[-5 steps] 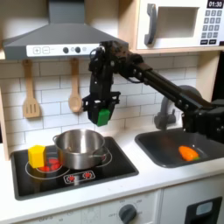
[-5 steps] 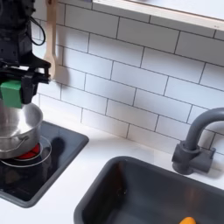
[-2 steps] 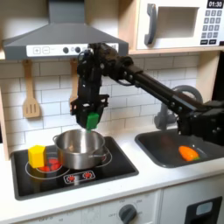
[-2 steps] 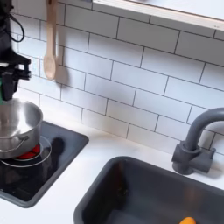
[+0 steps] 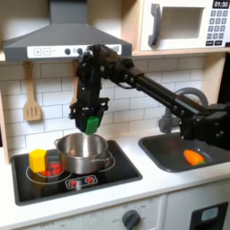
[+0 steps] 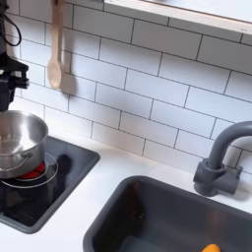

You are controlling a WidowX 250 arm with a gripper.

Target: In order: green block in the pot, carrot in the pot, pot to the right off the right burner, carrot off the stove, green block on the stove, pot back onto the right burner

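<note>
1. Green block (image 5: pixel 92 122) sits pinched between the fingers of the gripper (image 5: pixel 92 123), hanging in the air above the pot (image 5: pixel 82 152) in the first exterior view, clear of its rim.
2. The black arm (image 5: pixel 148 88) reaches from the first exterior view's right, over the sink, up and across to the space under the range hood (image 5: pixel 58 40).
3. The pot stands on the stove (image 5: pixel 121 169), on the burner nearer the sink; in the second exterior view the pot (image 6: pixel 20 141) looks empty and the red ring of the burner (image 6: pixel 30 173) shows below its near edge.
4. The carrot (image 5: pixel 192 156) lies on the floor of the sink (image 5: pixel 162 153); in the second exterior view only its orange tip (image 6: pixel 209 248) shows at the bottom edge.
5. A yellow block (image 5: pixel 37 160) sits on the stove just to the first exterior view's left of the pot.
6. A wooden spoon (image 6: pixel 56 54) hangs on the white tile wall, and a dark faucet (image 6: pixel 218 157) rises behind the sink in the second exterior view.
</note>
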